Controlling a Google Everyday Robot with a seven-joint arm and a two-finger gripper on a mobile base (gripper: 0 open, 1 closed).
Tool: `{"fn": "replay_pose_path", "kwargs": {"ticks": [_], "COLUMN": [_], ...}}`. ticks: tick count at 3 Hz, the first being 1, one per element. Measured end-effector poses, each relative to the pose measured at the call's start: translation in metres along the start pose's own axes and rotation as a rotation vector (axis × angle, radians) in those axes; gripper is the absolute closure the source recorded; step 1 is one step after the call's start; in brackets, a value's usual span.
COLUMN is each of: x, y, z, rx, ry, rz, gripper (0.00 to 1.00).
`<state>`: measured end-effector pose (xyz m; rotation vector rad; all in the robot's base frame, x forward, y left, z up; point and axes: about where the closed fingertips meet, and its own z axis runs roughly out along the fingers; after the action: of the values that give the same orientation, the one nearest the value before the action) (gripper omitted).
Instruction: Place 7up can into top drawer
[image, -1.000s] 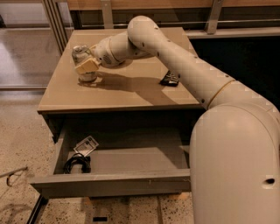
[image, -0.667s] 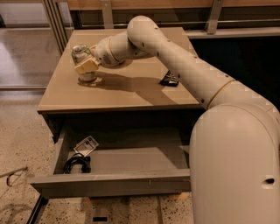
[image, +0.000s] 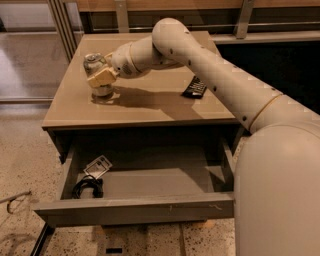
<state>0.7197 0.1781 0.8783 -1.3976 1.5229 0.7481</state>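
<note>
1) 7up can (image: 94, 63): upright on cabinet top (image: 150, 107), upper left of frame.
2) gripper (image: 101, 78): clamped on can's side.
3) top drawer (image: 135, 210): open, lower centre; w/ black cable (image: 87, 187) & small packet (image: 98, 166) at left end.
4) black object (image: 194, 87): on cabinet top, centre-right.

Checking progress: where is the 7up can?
Camera view, upper left: the 7up can stands on the tan cabinet top, left side, with the claw at it.
</note>
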Motion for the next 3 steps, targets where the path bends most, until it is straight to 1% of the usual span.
{"fn": "replay_pose_path", "kwargs": {"ticks": [1, 2, 3], "x": [-0.015, -0.02, -0.02], "y": [0.034, 0.091, 0.091], "z": [-0.024, -0.059, -0.059], "rx": [-0.032, -0.075, -0.075], "ry": [-0.045, -0.069, -0.069], "rz": [-0.012, -0.003, -0.003], "gripper": [1.0, 1.0, 1.0]}}
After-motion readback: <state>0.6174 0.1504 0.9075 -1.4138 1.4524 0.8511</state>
